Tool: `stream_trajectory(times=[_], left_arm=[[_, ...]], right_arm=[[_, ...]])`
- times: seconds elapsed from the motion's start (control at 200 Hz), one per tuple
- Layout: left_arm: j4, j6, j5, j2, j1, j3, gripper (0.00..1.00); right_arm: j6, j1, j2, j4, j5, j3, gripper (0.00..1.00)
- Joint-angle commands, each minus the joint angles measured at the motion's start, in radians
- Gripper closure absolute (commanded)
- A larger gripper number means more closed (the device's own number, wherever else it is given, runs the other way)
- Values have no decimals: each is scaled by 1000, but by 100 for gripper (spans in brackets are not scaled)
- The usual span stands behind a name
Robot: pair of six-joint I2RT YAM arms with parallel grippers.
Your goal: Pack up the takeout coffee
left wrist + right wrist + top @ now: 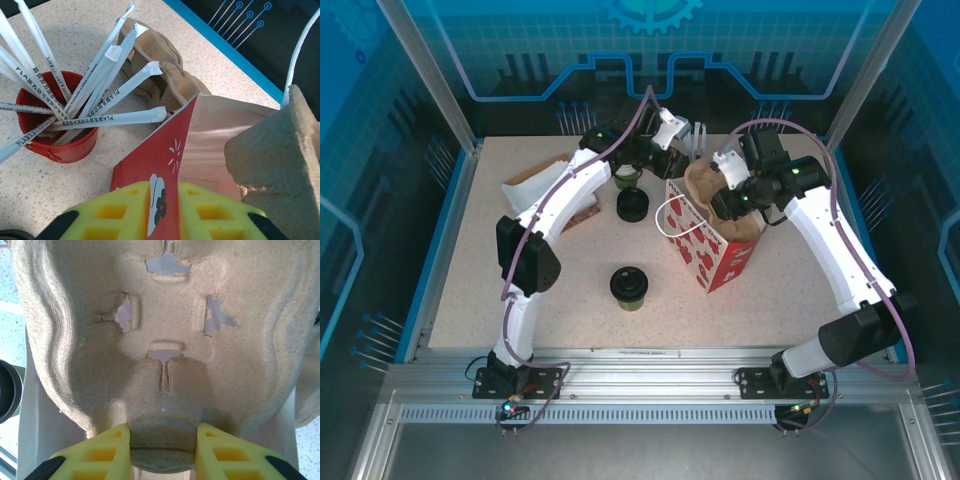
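closest to the arms' bases, the takeout coffee (pixel 628 287) stands upright on the open desk (pixel 555 307), a green cup with a black lid, well apart from both end effectors and just left of the bag's near corner. it is not in the bag.

further in, to the right, a red and white paper bag (pixel 720 255) stands open with its white handle loop hanging over the left side. a brown cardboard tray (pixel 705 185) sticks up out of its mouth. the right end effector (pixel 162 437) is pinching the rim of this tray (pixel 160 340), one yellow finger on each side of the cardboard lobe. in the right wrist view a black lid (pixel 6 390) shows down at the left edge.

a second lidded cup (pixel 633 206) stands left of the bag, beside the left arm's forearm.

at the bag's far corner the left end effector (pixel 164 200) straddles the bag's (pixel 160 165) red wall, a yellow finger on each side of the paper; whether it is clamping the wall or merely around it cannot be told. the tray (pixel 280 165) rises just to the right.

beyond the bag stands a red cup (pixel 55 135) of wrapped white straws (pixel 100 120), and behind it lie brown cardboard pieces (pixel 160 65).
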Motion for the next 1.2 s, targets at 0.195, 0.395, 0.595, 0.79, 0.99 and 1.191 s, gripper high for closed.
stream_trajectory(times=[0.195,0.395,0.595,0.79,0.99,1.191], left_arm=[[25,-14,4,-63,27,-13,69],[30,-13,1,-67,36,-12,68],[26,-8,4,-60,38,-12,67],[22,-3,8,-57,38,-12,67],[17,3,11,-54,38,-15,66],[19,3,12,-54,38,-18,65]], right_arm=[[8,21,19,-60,25,23,70],[8,27,34,-72,33,32,70],[3,41,58,-94,56,43,70],[0,54,90,-122,89,67,70],[5,61,103,-137,108,78,70],[3,71,113,-146,107,82,70]])
